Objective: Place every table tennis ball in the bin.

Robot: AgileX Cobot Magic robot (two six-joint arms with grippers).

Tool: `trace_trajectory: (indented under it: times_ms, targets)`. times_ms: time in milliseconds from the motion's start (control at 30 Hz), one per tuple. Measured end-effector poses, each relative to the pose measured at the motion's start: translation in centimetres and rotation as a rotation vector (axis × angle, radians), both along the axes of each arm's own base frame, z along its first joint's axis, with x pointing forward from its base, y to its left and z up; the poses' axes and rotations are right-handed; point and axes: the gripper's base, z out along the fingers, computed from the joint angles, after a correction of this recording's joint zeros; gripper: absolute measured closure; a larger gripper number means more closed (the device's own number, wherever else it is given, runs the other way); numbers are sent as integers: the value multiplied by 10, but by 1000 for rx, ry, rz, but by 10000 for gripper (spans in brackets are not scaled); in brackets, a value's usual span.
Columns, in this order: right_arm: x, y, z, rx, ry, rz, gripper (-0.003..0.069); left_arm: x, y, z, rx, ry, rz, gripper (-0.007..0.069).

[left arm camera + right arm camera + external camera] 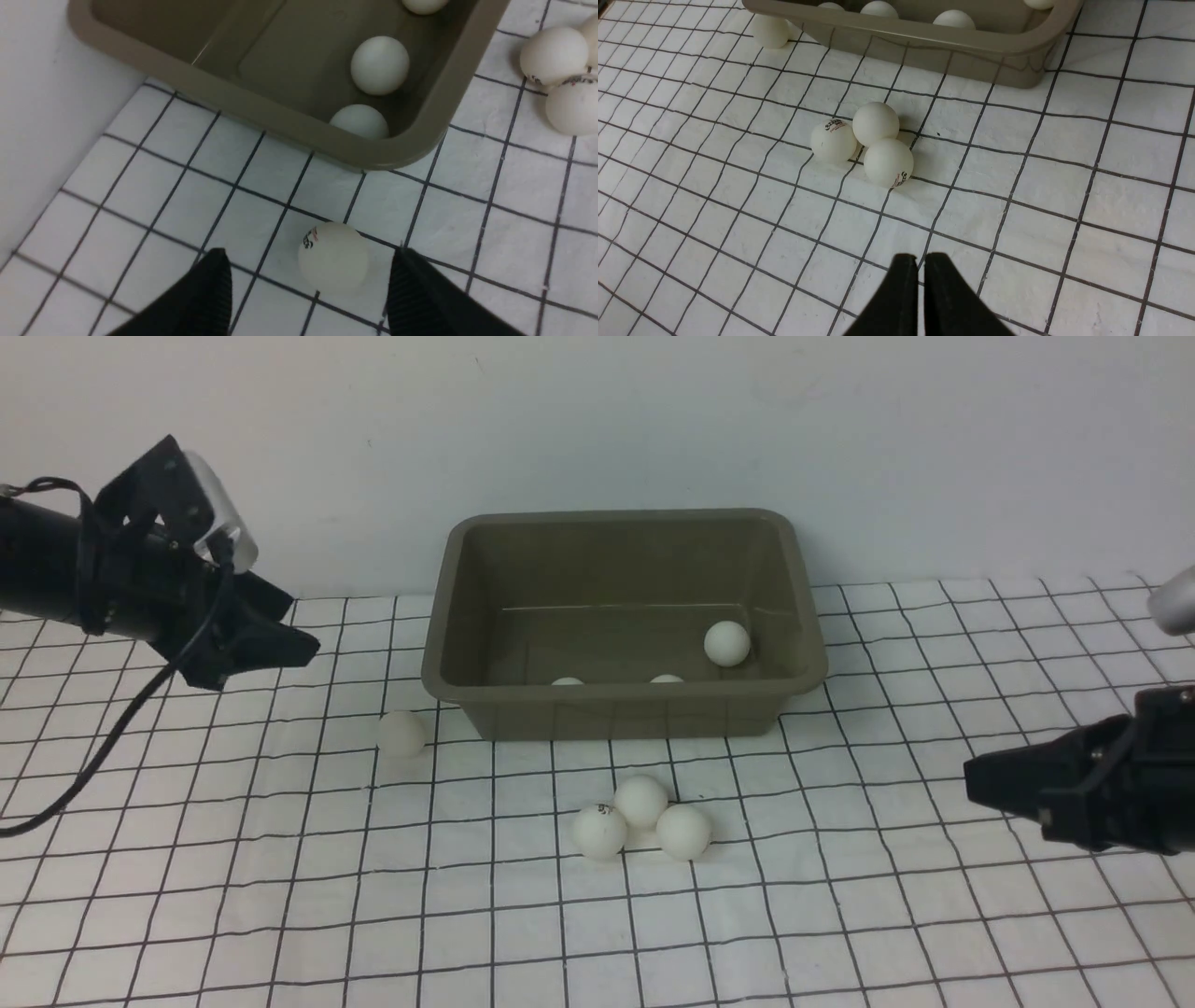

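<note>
Four of eight small matte white plastic table tennis balls [878,8] already sit in the rectangular olive-grey plastic bin [635,714]. Front view shows only three; the right wrist view catches a fourth behind the near wall.

Four left on the white grid-printed cloth [280,896]: a lone ball [402,733] just off the bin's near left corner, and a cluster of three [640,801] touching each other in front of the bin. Call it half done.

Left gripper [309,252] is spread wide and empty, hanging above and to the left of the lone ball. Left wrist view lines that ball up between its fingers [210,294], so I'd guess it's next.

Right gripper [920,257] has fingers pressed together, holding nothing, high over the cloth, well apart from the cluster. No ball in transit.
</note>
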Motion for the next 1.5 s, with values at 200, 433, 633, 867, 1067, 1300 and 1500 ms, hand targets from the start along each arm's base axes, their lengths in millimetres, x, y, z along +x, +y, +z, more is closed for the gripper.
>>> trace_trajectory:
  times_ms: [200,433,633,867,1067,1300,1500]
  targets:
    - [0,0,0,-1,-1,2,648,9,-6,-26,33,-56,-119,220]
    - [0,0,0,-2,-1,3,648,17,-10,-49,-31,-54,-120,220]
    - [0,0,0,-2,-1,3,648,23,-12,-64,-100,-39,-87,220]
    - [0,0,0,-2,-1,3,648,26,-14,-77,-158,-6,-69,220]
    - [0,0,0,-2,-1,3,648,29,-21,-92,-191,23,-61,216]
    - [0,0,0,-2,-1,3,648,29,-22,-93,-193,24,-58,169]
    - [0,0,0,-2,-1,3,648,31,-20,-94,-174,20,-39,134]
